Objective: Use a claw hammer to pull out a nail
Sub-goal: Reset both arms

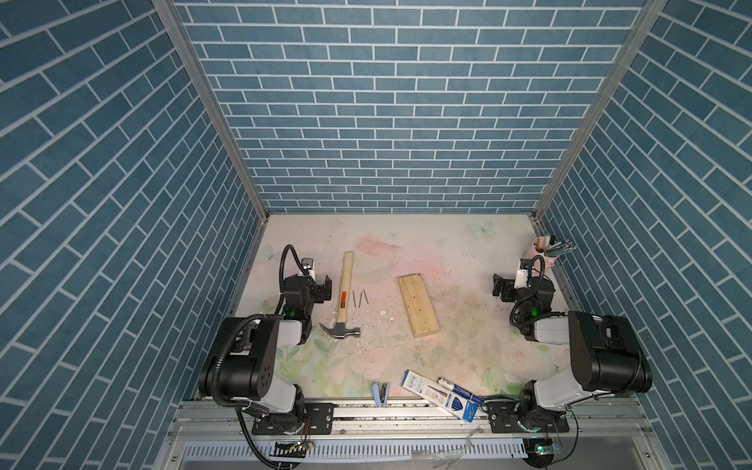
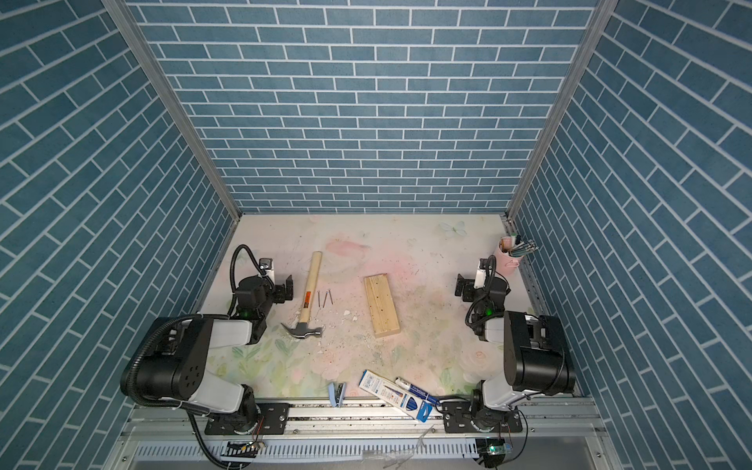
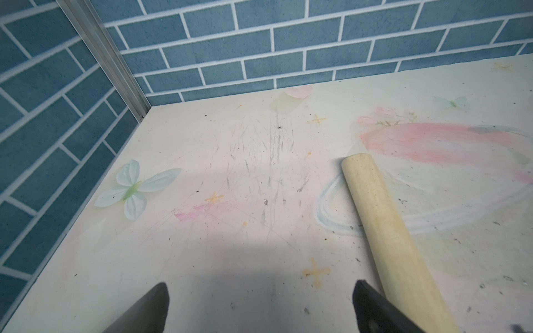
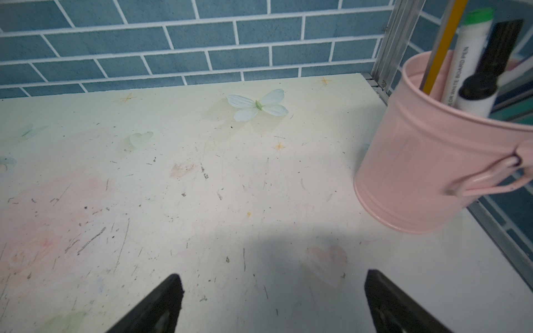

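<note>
The claw hammer (image 1: 343,301) (image 2: 308,299) lies flat on the table left of centre, its dark head and claw toward the front. Its pale handle (image 3: 383,230) points at the back wall. Three loose nails (image 1: 360,299) (image 2: 326,299) lie just right of the handle. A pale wooden block (image 1: 418,305) (image 2: 381,305) lies at centre, dotted with dark marks; whether a nail stands in it I cannot tell. My left gripper (image 1: 322,288) (image 2: 287,287) (image 3: 259,302) is open just left of the handle, holding nothing. My right gripper (image 1: 499,287) (image 2: 462,287) (image 4: 272,297) is open at the far right, holding nothing.
A pink bucket (image 1: 543,252) (image 4: 418,161) of pens stands in the back right corner beside the right gripper. A blue stapler (image 1: 380,394) and blue-and-white pen boxes (image 1: 439,392) lie at the front edge. White chips (image 1: 384,315) are scattered between the hammer and the block.
</note>
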Robot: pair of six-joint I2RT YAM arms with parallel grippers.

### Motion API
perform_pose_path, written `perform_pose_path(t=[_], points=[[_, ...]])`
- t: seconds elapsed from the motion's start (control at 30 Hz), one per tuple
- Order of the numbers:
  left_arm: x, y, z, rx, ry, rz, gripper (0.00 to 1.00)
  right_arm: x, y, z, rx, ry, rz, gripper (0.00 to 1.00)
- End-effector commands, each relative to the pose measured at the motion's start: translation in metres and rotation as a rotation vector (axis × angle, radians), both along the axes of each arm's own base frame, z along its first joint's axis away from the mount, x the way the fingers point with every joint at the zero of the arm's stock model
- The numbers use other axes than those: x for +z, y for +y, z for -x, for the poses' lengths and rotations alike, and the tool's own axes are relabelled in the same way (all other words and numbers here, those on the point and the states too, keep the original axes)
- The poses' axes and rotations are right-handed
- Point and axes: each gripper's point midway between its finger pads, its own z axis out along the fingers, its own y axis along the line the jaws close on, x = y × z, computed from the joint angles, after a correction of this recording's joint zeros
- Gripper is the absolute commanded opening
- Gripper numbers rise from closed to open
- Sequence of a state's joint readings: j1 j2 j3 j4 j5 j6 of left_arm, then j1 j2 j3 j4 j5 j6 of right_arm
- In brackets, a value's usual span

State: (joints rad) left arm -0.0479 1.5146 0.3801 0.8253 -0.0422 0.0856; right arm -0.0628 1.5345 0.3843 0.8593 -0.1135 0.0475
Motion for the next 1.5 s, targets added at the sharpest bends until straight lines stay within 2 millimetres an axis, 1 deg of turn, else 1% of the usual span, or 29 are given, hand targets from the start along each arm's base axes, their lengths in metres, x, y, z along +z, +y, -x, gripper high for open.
perform_pose_path(t=[0.0, 0.23, 0.7, 0.73, 0.8, 0.83, 0.87, 0.93, 1.03, 1.07, 1.17, 1.3, 1.47], points=[[0.006, 0.003, -0.005, 0.000, -0.013, 0.004, 0.99, 0.001, 0.000, -0.002, 0.012, -0.005, 0.019, 0.99], [0.005, 0.002, -0.007, -0.031, -0.016, 0.031, 0.99, 0.001, 0.000, -0.002, 0.012, -0.006, 0.020, 0.99], [0.006, 0.002, -0.006, -0.032, -0.017, 0.040, 0.99, 0.002, 0.000, -0.002, 0.013, -0.006, 0.019, 0.99], [0.006, 0.000, -0.005, -0.046, -0.019, 0.041, 0.99, 0.001, 0.000, -0.002, 0.013, -0.005, 0.020, 0.99], [0.009, -0.017, 0.003, -0.157, -0.057, 0.037, 1.00, 0.002, 0.000, -0.002, 0.011, -0.007, 0.021, 0.99], [0.011, -0.020, 0.007, -0.172, -0.082, 0.034, 0.99, 0.002, 0.000, -0.002, 0.012, -0.007, 0.021, 0.99], [0.012, -0.017, 0.010, -0.155, -0.103, 0.036, 0.99, 0.002, 0.000, -0.001, 0.010, -0.008, 0.021, 0.99], [0.014, -0.014, 0.009, -0.135, -0.112, 0.036, 0.99, 0.002, 0.000, -0.001, 0.010, -0.007, 0.022, 0.99], [0.007, -0.001, -0.004, -0.057, -0.028, 0.042, 0.99, 0.001, 0.000, -0.002, 0.012, -0.007, 0.021, 0.99], [0.006, -0.001, -0.005, -0.058, -0.011, 0.039, 0.99, 0.002, 0.000, -0.002, 0.011, -0.008, 0.021, 0.99], [0.008, -0.006, -0.001, -0.085, -0.048, 0.041, 0.99, 0.002, 0.000, -0.002, 0.011, -0.007, 0.020, 0.99], [0.006, -0.004, -0.005, -0.072, -0.016, 0.041, 0.99, 0.002, 0.000, -0.002, 0.012, -0.007, 0.021, 0.99], [0.006, -0.004, -0.004, -0.071, -0.023, 0.041, 0.99, 0.002, 0.000, -0.002, 0.011, -0.008, 0.021, 0.99]])
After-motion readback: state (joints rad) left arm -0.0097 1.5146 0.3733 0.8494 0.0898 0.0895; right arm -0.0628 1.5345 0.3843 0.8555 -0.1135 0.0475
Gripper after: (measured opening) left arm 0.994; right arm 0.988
